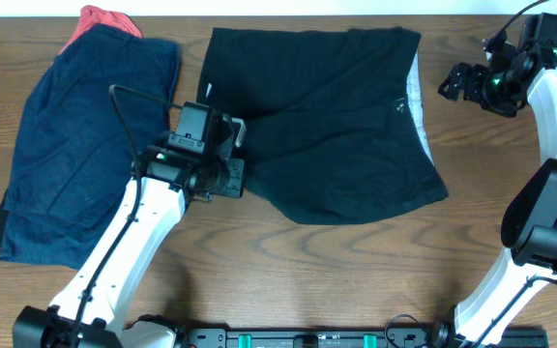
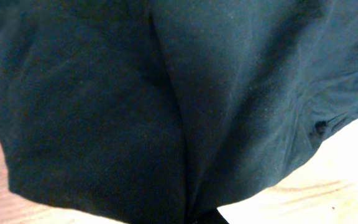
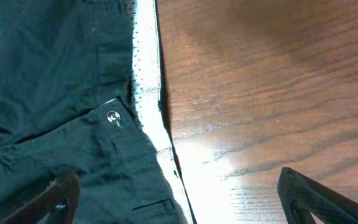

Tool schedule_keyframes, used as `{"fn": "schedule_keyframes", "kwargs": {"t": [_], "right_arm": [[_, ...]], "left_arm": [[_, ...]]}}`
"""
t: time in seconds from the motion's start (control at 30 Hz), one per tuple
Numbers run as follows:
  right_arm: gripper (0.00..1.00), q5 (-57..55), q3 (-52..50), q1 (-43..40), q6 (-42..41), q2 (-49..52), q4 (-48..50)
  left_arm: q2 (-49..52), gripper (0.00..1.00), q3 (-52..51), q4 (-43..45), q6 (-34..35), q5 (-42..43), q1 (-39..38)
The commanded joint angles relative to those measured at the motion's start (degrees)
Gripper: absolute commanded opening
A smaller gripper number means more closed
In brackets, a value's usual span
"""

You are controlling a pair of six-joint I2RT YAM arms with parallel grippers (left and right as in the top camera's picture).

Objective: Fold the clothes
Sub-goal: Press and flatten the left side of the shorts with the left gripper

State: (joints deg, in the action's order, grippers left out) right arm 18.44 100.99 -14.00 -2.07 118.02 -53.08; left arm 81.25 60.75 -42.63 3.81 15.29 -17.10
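Where the black shorts (image 1: 337,126) lie spread flat on the wooden table (image 1: 356,280), their left edge is held up in the left pincer (image 1: 225,155). Dark cloth fills the left wrist view and hides the fingers. The right pincer (image 1: 453,82) hovers just right of the shorts' waistband (image 1: 416,92), jaws wide apart, holding nothing. Between its fingers (image 3: 61,199) the waistband's white lining and a metal snap (image 3: 112,117) show, with bare wood on the right. Left of the left pincer lies a pair of navy shorts (image 1: 75,145), with a red garment (image 1: 104,19) protruding at the far edge.
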Motion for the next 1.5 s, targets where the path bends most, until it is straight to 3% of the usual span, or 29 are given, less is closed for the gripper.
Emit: {"fn": "schedule_keyframes", "kwargs": {"t": [0.0, 0.17, 0.3, 0.4, 0.43, 0.73, 0.9, 1.23, 1.47], "right_arm": [[0.99, 0.02, 0.52, 0.59, 1.07, -0.48, -0.63], [0.99, 0.04, 0.52, 0.59, 1.07, -0.48, -1.11], [0.99, 0.02, 0.52, 0.59, 1.05, -0.48, -1.40], [0.99, 0.02, 0.52, 0.59, 1.05, -0.48, -1.68], [0.99, 0.02, 0.52, 0.59, 1.07, -0.48, -1.81], [0.99, 0.00, 0.52, 0.59, 1.07, -0.48, -1.49], [0.99, 0.02, 0.52, 0.59, 1.03, -0.48, -1.09], [0.99, 0.02, 0.52, 0.59, 1.05, -0.48, -1.09], [0.99, 0.00, 0.52, 0.59, 1.07, -0.48, -1.11]], "left_arm": [[1.64, 0.06, 0.00, -0.35, 2.54, -0.07, -0.02], [6.14, 0.07, -0.11, 5.05, 4.02, -8.55, -0.02], [10.62, 0.07, -0.11, 14.69, 4.02, -14.80, -0.02], [13.70, 0.89, -0.09, 20.11, 4.04, -17.59, 0.02], [14.21, 1.00, -0.09, 20.70, 4.04, -17.75, 0.04], [9.97, 0.98, 0.44, 6.75, 10.01, -16.37, 0.02], [11.08, 0.99, -0.70, 6.21, 9.77, -15.74, -0.02], [17.40, 0.61, -1.46, 8.94, 5.81, -7.80, -0.09], [24.04, 0.62, -1.46, 14.27, 1.31, -6.71, -0.09]]}}
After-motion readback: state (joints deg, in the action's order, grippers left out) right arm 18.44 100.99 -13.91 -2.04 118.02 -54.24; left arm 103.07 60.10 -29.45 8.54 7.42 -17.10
